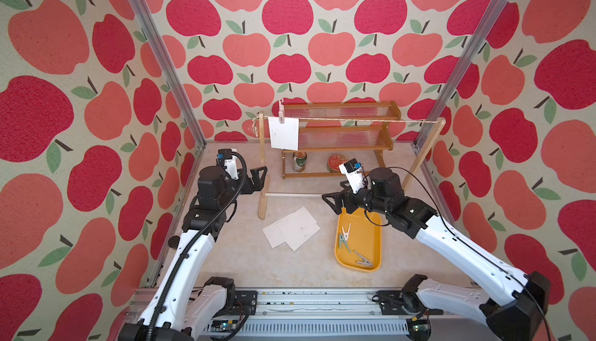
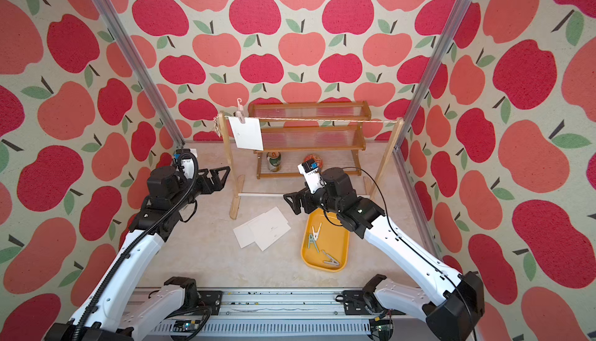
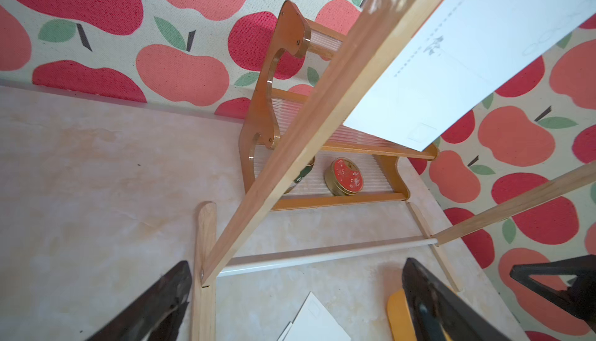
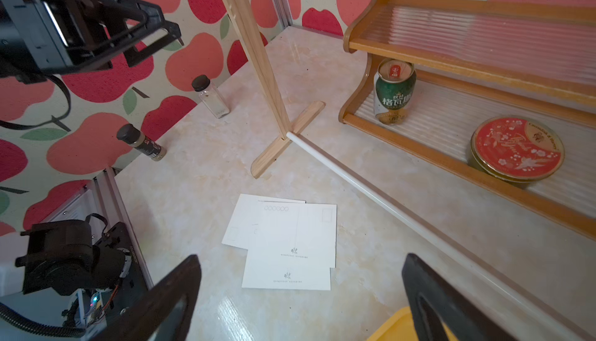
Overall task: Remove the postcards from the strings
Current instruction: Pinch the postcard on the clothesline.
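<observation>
Hanging from the thin beige-and-white twisted string [image 1: 354, 120] by a pink plastic peg [image 1: 280, 114], one plain white paper postcard [image 1: 283, 133] sits close to the upright nearest the left gripper [image 1: 259, 178]. Three more white postcards [image 4: 290, 242] lie overlapped on the pale marbled surface [image 1: 225, 258], their tiny print unreadable, one showing a row of small circles. The left gripper and right gripper [image 1: 330, 202] gape wide, both empty. A green can [image 4: 394, 94] bears white Chinese characters.
</observation>
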Tool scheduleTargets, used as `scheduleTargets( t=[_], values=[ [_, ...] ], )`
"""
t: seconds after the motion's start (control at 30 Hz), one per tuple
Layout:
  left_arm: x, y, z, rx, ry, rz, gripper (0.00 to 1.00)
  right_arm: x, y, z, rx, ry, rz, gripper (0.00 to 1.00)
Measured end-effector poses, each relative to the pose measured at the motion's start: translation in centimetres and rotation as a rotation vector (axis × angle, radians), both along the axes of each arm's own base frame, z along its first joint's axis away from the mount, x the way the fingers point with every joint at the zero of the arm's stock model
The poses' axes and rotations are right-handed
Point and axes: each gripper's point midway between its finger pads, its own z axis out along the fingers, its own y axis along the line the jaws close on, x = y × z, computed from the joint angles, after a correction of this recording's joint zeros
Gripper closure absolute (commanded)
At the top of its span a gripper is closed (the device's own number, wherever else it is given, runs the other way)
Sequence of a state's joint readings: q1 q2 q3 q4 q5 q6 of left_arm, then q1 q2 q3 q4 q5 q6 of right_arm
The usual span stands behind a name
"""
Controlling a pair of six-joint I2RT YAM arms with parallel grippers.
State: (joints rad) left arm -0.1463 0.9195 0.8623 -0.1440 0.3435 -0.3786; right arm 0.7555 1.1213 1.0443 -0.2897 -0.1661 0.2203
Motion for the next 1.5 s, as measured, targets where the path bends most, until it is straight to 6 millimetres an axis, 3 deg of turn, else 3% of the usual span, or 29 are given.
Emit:
scheduleTargets(
  t=[0.13, 0.23, 0.37, 0.5, 0.83, 1.27, 1.5],
  values=[
    [-1.1, -2.4, 0.6, -0.174, -0.008, -0.042, 0.05, -0.2, 0.5, 2.6, 0.035, -0.045, 0.033, 0.01],
    [-1.3, -5.3, -0.9, -0.293, 0.002, -0.097, 0.00, -0.3, 0.8, 3.7, 0.048, -0.064, 0.054, 0.01],
    [-1.1, -10.0, -4.5, -0.339, 0.050, -0.177, 0.00, -0.3, 1.2, 3.7, 0.048, -0.061, 0.073, 0.01],
    [0.4, -12.5, -4.4, -0.368, -0.026, -0.207, 0.01, -0.4, 1.3, 3.7, 0.052, -0.059, 0.081, 0.01],
    [5.5, -12.7, -2.4, -0.458, -0.217, -0.183, 0.00, -1.4, 0.4, 4.1, 0.074, -0.074, 0.080, 0.01],
    [6.8, -12.0, 3.9, -0.530, -0.431, -0.181, 0.00, -1.4, 0.4, 4.2, 0.075, -0.075, 0.081, 0.01],
    [7.7, -11.8, 4.4, -0.542, -0.448, -0.172, 0.08, -1.3, 0.5, 4.1, 0.074, -0.073, 0.081, 0.01]
  ],
)
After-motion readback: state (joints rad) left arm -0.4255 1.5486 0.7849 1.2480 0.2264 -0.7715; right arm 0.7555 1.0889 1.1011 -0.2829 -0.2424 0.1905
